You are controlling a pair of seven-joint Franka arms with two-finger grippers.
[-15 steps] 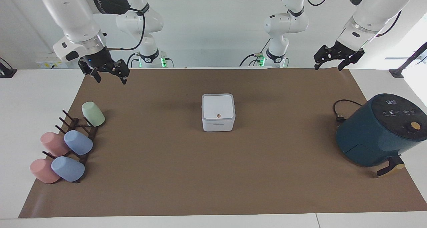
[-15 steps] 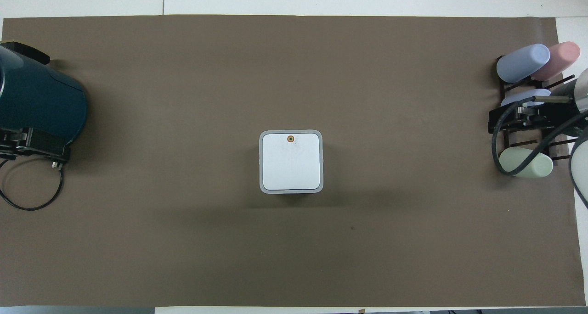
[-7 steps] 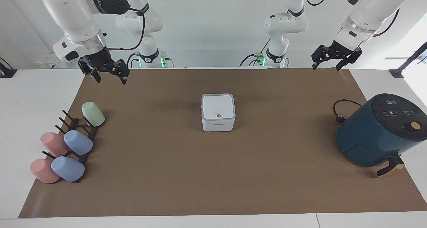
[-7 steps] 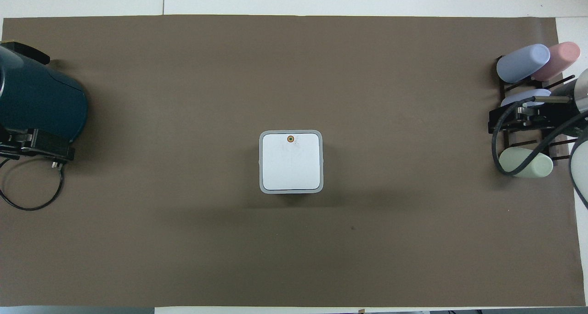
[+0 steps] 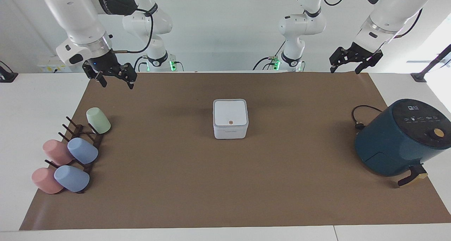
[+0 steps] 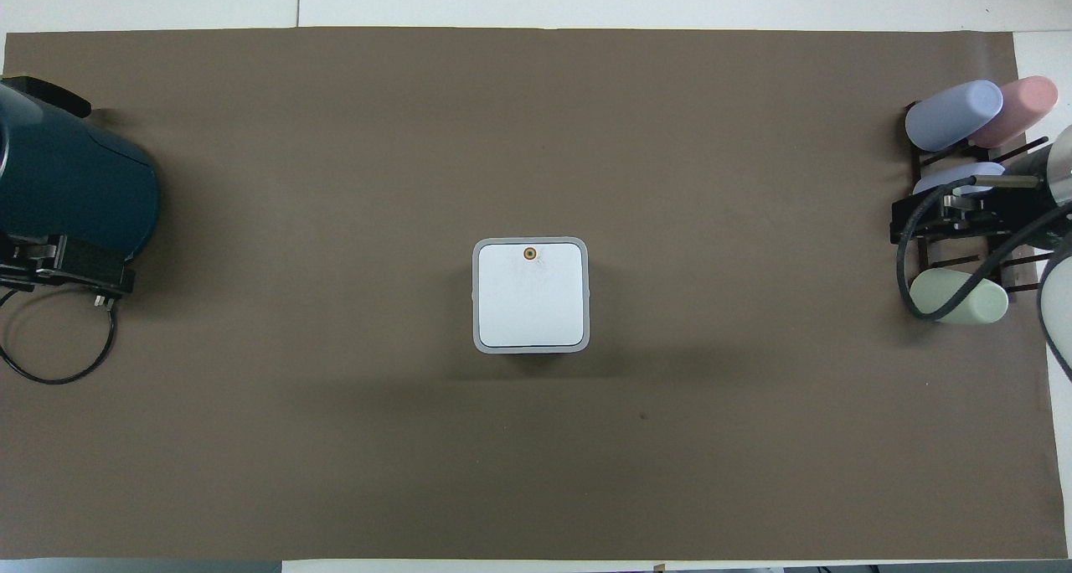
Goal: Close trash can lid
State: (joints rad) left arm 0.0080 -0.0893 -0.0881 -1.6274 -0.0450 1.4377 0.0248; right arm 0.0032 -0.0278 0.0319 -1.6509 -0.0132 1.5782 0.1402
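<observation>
The small white trash can stands in the middle of the brown mat. Its flat white lid lies down flat on the can, with the orange-ringed dot on top. The lid also shows in the overhead view, flush inside the can's grey rim. My left gripper hangs open and empty over the mat's edge at the left arm's end, over the air fryer's cable in the overhead view. My right gripper hangs open and empty near the cup rack. Both are well apart from the can.
A large dark-teal air fryer with a black cable sits at the left arm's end. A dark rack with several pastel cups, one of them green, sits at the right arm's end.
My left gripper has barely moved. The right arm, the can and its lid have not moved.
</observation>
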